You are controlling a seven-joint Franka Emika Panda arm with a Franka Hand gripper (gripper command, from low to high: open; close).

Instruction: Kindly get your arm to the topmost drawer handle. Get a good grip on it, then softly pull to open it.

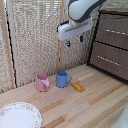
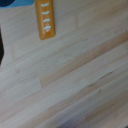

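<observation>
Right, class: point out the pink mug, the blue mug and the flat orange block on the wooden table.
Pink mug [image 1: 42,82], exterior view, on its side wall.
Blue mug [image 1: 62,79], exterior view, on its body.
Flat orange block [image 1: 77,86], exterior view, on its top face; also [image 2: 44,19], wrist view, on its top face.

Arm [image 1: 82,11] cut off by top edge of exterior view; gripper [image 1: 74,41] fingers too small to tell gap. Plate [image 1: 19,116] cropped at lower-left corner. Drawer fronts [image 1: 111,46] run off right edge. Wrist view blurred; orange object [image 2: 44,19] cropped at top.
</observation>
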